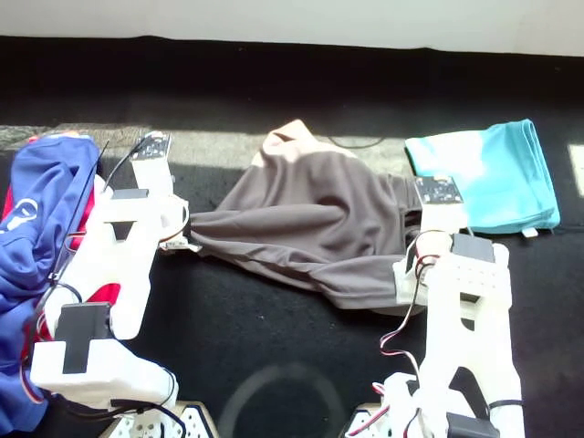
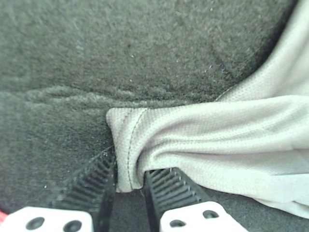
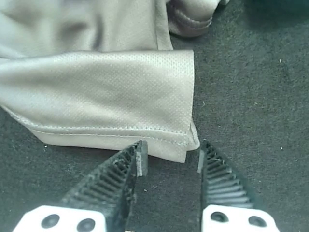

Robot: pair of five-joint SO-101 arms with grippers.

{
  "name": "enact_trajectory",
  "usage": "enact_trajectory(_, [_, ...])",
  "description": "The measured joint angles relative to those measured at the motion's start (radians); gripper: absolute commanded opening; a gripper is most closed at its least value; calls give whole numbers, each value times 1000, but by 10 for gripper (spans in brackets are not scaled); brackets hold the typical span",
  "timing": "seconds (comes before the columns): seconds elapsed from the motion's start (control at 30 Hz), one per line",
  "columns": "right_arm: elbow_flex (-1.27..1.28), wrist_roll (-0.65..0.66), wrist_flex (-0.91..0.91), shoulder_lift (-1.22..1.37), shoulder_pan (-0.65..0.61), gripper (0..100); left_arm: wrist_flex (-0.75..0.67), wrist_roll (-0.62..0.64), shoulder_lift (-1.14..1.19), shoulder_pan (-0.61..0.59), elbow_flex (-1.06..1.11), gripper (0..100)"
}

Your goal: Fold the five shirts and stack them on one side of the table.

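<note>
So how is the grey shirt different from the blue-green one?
The rumpled grey mesh shirt lies spread and creased mid-table; the turquoise cloth shirt is folded flat and neat off to one side. The grey one covers more table than the turquoise one. The left end effector pinches the grey shirt's hem; none holds the turquoise one. Both lie on the dark table cover.

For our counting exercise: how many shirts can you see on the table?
4: a grey shirt spread mid-table, a folded teal shirt far right, a blue shirt heaped at left, red fabric under it. More may be hidden.
</note>
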Motion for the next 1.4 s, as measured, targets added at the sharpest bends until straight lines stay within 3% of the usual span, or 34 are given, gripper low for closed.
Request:
enact_trajectory(0.17, [23, 0, -29, 3, 0, 179, 0, 0, 0, 0, 0, 10])
enact_trajectory(0.6, [37, 0, -89, 106, 5, 5, 0, 0, 0, 0, 0, 10])
enact_trajectory(1.03, [-213, 0, -49, -23, 3, 5, 12, 0, 0, 0, -11, 9])
enact_trajectory(1.17, [-284, 0, -49, -23, 3, 5, 140, 0, 2, 0, -97, 9])
enact_trajectory(1.4, [-474, 0, -49, -23, 3, 5, 574, -3, 2, 3, -522, 9])
